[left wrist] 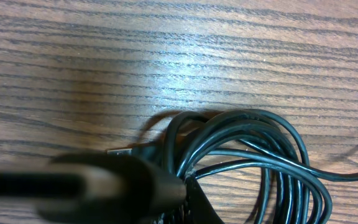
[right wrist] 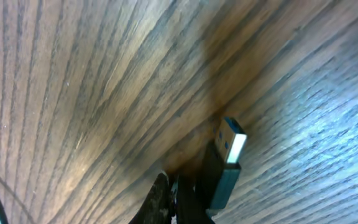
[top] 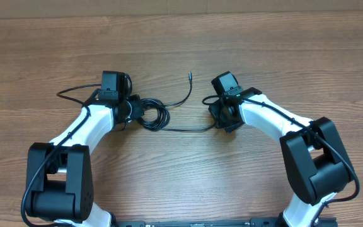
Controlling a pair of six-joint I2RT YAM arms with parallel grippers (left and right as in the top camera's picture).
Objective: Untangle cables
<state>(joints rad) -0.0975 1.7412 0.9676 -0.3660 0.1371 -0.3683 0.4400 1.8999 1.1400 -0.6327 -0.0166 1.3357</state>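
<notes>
cables (left wrist: 247, 155) by the left gripper (left wrist: 178, 190) are glossy black, USB plug (right wrist: 232, 148) just past the right gripper (right wrist: 169, 202) is silver with a blue insert, table (top: 181, 38) is brown streaky woodgrain

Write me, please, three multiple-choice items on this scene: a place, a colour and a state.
1. Where does the cable coil lie?
A. Right by the left gripper
B. At the table's far edge
C. Behind the right arm
2. What colour are the coil's cords?
A. White
B. Orange
C. Black
3. How is the right gripper?
A. Wide open over bare wood
B. Shut on a cord just behind its USB plug
C. Holding the whole coil

1 A: overhead, the coil sits against that gripper.
2 C: the left wrist view shows black loops.
3 B: the plug sticks out beside closed fingers.
</notes>
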